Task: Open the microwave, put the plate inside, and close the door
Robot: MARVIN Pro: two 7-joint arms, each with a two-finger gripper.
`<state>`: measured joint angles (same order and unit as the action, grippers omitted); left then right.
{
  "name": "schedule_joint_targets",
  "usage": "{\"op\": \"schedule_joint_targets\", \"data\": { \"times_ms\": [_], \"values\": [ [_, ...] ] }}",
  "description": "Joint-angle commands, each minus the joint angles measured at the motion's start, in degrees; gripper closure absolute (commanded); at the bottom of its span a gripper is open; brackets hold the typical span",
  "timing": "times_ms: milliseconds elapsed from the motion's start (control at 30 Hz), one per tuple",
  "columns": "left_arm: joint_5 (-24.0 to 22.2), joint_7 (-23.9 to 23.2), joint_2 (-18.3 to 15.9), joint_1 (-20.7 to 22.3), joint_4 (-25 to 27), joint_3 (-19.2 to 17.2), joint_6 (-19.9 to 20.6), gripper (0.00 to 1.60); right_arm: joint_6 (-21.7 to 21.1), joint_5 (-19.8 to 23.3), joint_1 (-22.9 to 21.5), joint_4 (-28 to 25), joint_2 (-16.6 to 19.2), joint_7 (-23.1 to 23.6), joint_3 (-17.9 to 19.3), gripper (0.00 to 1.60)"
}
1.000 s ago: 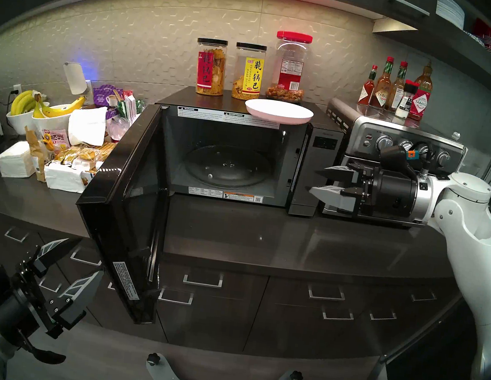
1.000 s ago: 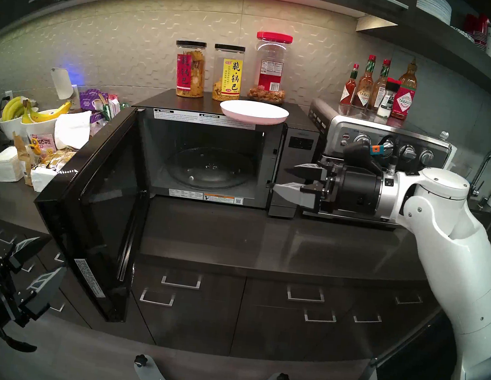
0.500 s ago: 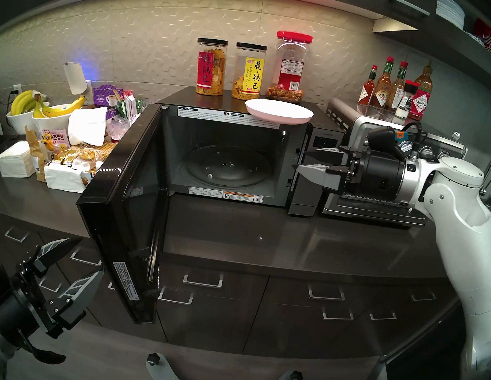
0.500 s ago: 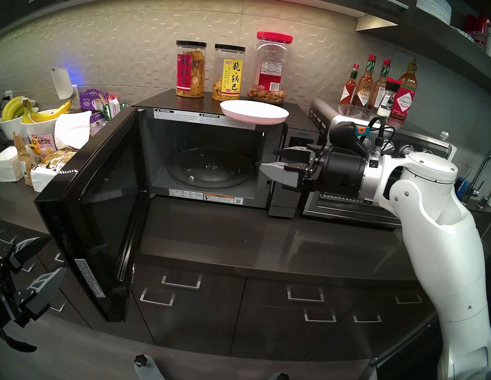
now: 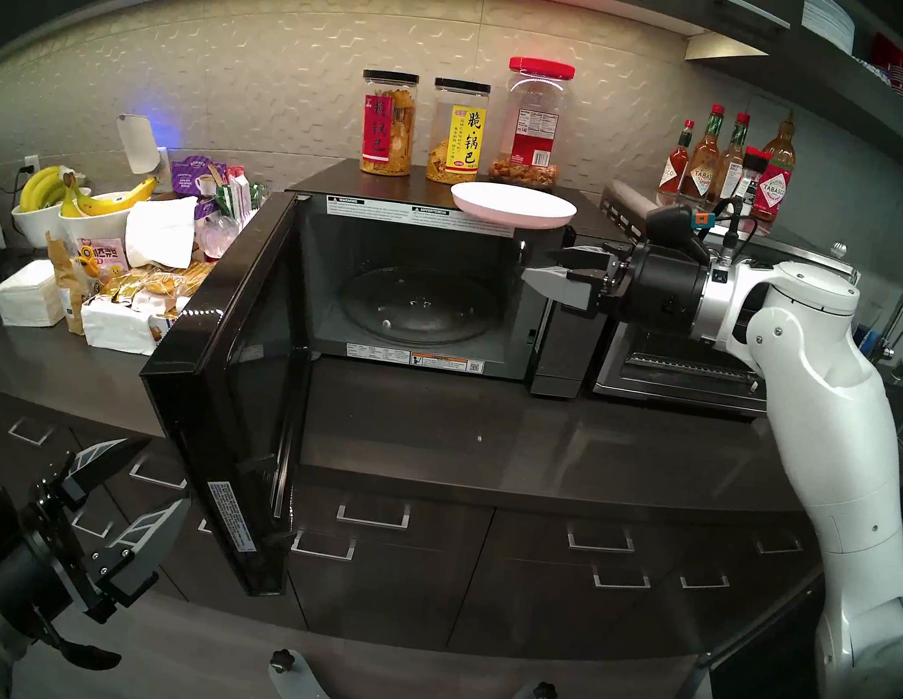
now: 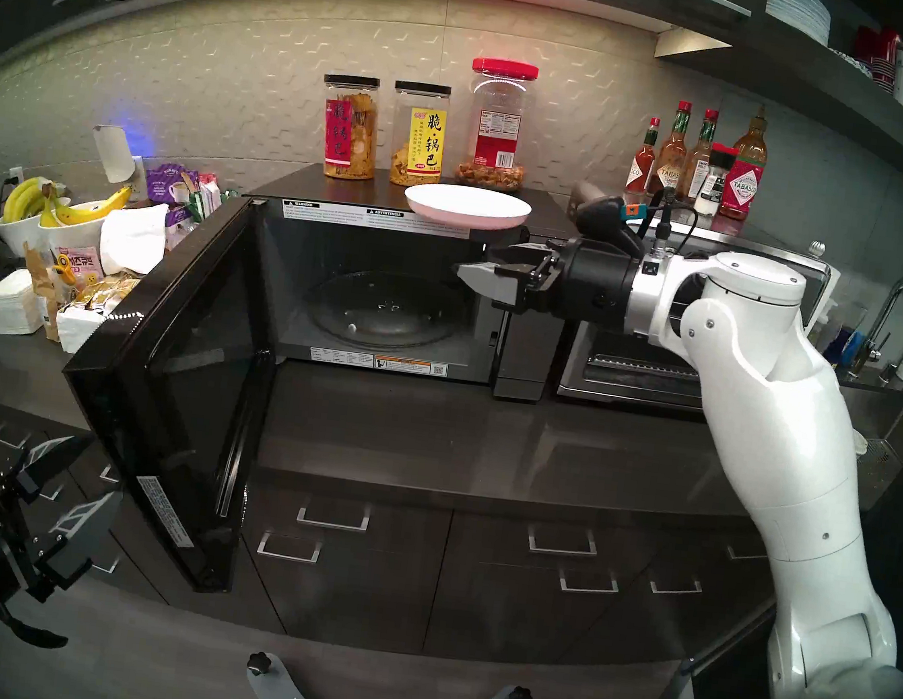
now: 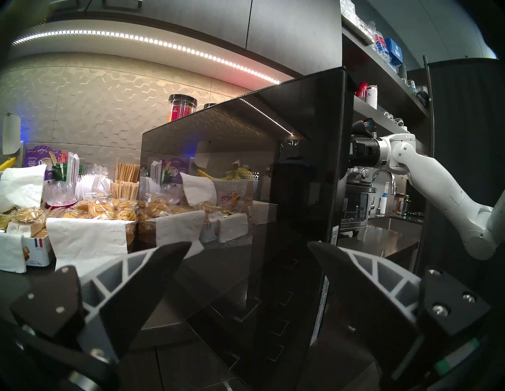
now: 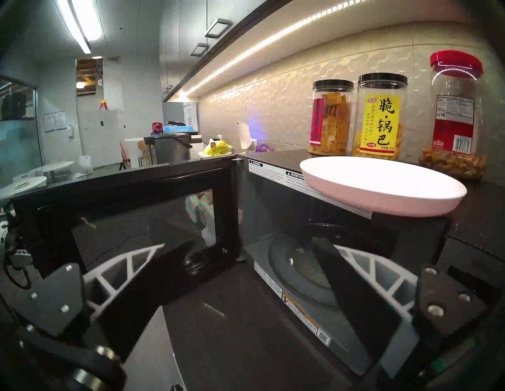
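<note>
At the far left, two white bowls (image 5: 67, 227) hold bananas (image 5: 63, 190), with wrapped snacks piled in boxes in front of them on the counter (image 5: 540, 440). Low at the left, the left gripper (image 5: 145, 479) hangs spread wide and empty, just beside the outer face of the door (image 5: 225, 399), which stands swung fully out. The microwave (image 5: 422, 292) is open, with only its glass turntable (image 5: 419, 309) inside. On its roof stand three jars: two black-lidded jars (image 5: 386, 123) partly full of yellow crisps, and a red-lidded jar (image 5: 534, 123) with brown snacks at the bottom. The plate (image 5: 512, 205), empty, sits on the roof's front edge, overhanging it. The right gripper (image 5: 543, 267) hovers just below the plate's right side, released, touching nothing.
</note>
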<state>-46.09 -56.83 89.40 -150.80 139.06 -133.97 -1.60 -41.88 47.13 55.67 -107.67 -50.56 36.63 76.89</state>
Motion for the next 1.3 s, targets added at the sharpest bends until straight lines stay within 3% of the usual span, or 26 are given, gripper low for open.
{"op": "schedule_joint_targets", "data": {
  "times_ms": [0, 367, 400, 433, 700, 767, 800, 867, 933, 1267],
  "values": [
    [-0.09, 0.05, 0.06, 0.11, 0.94, 0.00, -0.02, 0.00, -1.10, -1.08, -6.64, 2.01, -5.20, -1.05, -0.72, 0.00],
    [-0.06, -0.02, 0.16, 0.21, 0.94, -0.02, 0.06, 0.00, -4.56, -3.79, -13.08, 7.29, -9.20, -0.90, -3.26, 0.00],
    [-0.05, -0.02, 0.17, 0.22, 0.94, -0.03, 0.07, 0.00, -4.36, -4.11, -11.66, 6.76, -9.81, -0.99, -2.31, 0.00],
    [-0.05, -0.03, 0.18, 0.23, 0.94, -0.03, 0.08, 0.00, -5.13, -4.28, -13.82, 8.08, -9.78, -0.64, -3.46, 0.00],
    [-0.02, -0.09, 0.25, 0.30, 0.94, -0.05, 0.14, 0.00, -7.03, -6.49, -16.52, 10.51, -11.38, 0.48, -2.70, 0.00],
    [-0.01, -0.11, 0.26, 0.31, 0.94, -0.06, 0.16, 0.00, -7.91, -6.84, -19.41, 12.41, -11.33, 0.84, -3.51, 0.00],
    [0.00, -0.12, 0.27, 0.32, 0.94, -0.06, 0.16, 0.00, -7.45, -7.26, -17.17, 11.31, -11.98, 0.69, -1.68, 0.00],
    [0.02, -0.13, 0.29, 0.34, 0.94, -0.06, 0.18, 0.00, -8.80, -7.41, -21.83, 14.01, -11.51, 1.33, -3.37, 0.00],
    [0.03, -0.15, 0.31, 0.35, 0.94, -0.07, 0.19, 0.00, -8.62, -8.02, -19.91, 13.08, -12.23, 1.46, -1.42, 0.00],
    [0.09, -0.23, 0.40, 0.44, 0.94, -0.09, 0.26, 0.00, -11.37, -10.08, -25.09, 16.68, -13.26, 4.09, -1.27, 0.00]
  ]
}}
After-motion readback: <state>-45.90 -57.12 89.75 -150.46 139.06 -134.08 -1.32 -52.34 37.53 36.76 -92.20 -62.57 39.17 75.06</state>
